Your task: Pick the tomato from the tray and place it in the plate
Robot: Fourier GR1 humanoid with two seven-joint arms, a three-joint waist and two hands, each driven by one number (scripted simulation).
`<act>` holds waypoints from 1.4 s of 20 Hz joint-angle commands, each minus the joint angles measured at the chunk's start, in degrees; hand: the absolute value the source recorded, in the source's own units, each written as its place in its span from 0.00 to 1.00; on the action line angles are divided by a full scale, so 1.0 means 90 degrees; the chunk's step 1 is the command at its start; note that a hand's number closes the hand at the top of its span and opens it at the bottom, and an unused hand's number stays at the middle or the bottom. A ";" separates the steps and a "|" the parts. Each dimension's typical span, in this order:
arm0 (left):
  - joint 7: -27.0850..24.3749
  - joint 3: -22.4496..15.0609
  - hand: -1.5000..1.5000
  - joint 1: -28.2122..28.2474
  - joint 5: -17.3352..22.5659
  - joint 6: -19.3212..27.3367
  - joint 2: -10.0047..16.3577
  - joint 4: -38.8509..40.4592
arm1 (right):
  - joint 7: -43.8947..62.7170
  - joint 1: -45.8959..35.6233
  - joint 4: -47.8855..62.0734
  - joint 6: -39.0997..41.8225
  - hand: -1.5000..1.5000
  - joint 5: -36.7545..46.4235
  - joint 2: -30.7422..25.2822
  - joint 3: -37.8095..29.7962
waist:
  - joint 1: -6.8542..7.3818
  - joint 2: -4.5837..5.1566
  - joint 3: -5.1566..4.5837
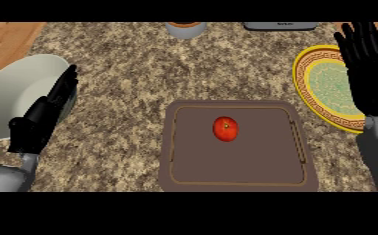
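A red tomato [226, 128] lies near the middle of a brown tray [238, 179] at the counter's front centre. The yellow-rimmed plate [314, 84] with a green centre sits to the tray's right, partly behind my right hand [362, 64]. That hand is open with fingers straight and pointing away, over the plate's right side, well apart from the tomato. My left hand [44, 114] is open at the left edge, fingers straight, resting in front of a white bowl.
A large white bowl [22, 84] stands at the far left. A grey cup [184, 29] and a dark flat object [280, 26] sit at the back edge. Speckled granite counter [133, 64] lies between the bowl and tray.
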 commanded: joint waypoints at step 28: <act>-0.0614 -0.0051 0.50 -0.0456 0.0042 -0.0971 -0.0599 -0.0523 | 0.5939 -0.3971 0.5695 0.4275 0.00 0.0025 0.1154 0.2179 | 0.0146 0.0215 -0.0105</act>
